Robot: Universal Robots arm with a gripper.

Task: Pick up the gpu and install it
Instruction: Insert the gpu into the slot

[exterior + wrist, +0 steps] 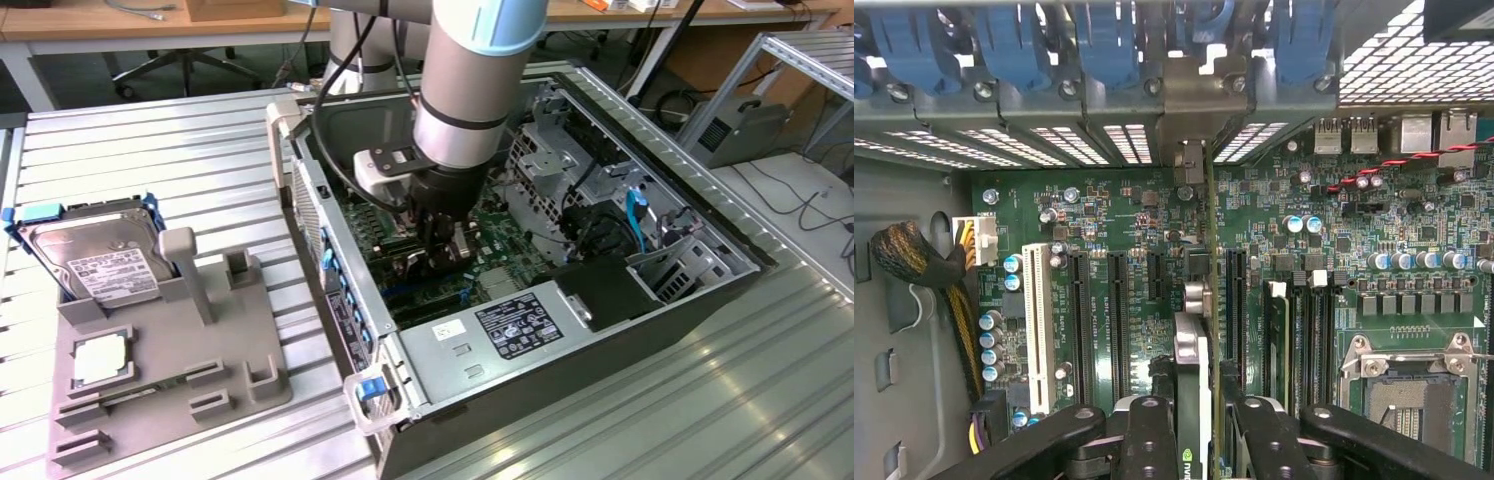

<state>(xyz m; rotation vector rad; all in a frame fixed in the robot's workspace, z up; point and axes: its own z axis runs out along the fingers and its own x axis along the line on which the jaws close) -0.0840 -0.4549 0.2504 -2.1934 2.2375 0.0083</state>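
The gpu [1192, 352] is a thin black card seen edge-on, standing upright over the green motherboard [1114, 230] inside the open computer case [534, 330]. Its silver bracket end [1192, 162] reaches the case's rear slot openings. My gripper [1194, 415] is shut on the card's near end, with one black finger [1147, 432] on each side. In the exterior view the gripper [445, 250] is lowered deep into the case, and the dark card [424, 268] lies just beneath it over the expansion slots. Whether the card sits fully in a slot cannot be told.
Long black slots and a white slot [1037, 320] flank the card. A CPU socket [1409, 385] and a braided cable bundle [914, 262] lie to either side. Blue latches [1104, 45] line the rear wall. Outside the case, a hard drive [100, 255] rests on a grey fixture [200, 345].
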